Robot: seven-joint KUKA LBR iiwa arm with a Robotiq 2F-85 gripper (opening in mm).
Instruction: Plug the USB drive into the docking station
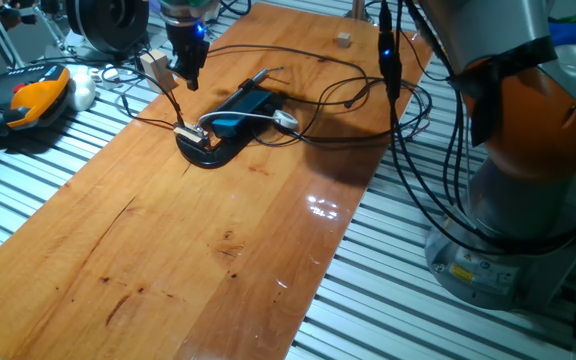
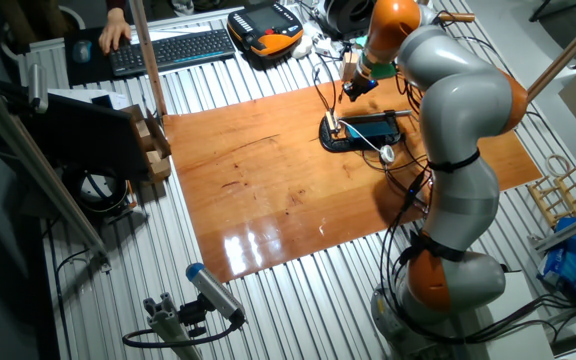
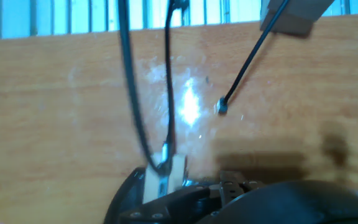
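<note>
A glossy wooden board [image 1: 218, 250] lies over a slatted metal table [image 1: 438, 320]. At its left edge sits an orange-and-black tool [image 1: 28, 100]. Toward the far end, the gripper [image 1: 186, 75] hangs just above the docking station [image 1: 230, 118]; whether it grips anything cannot be told. Cables [image 1: 348, 100] trail right.

No text, brand or number can be read in any view. A yellow label [image 1: 465, 270] sits on the robot base [image 1: 508, 262] at the lower right of one fixed view, but its print is too small to read.
</note>
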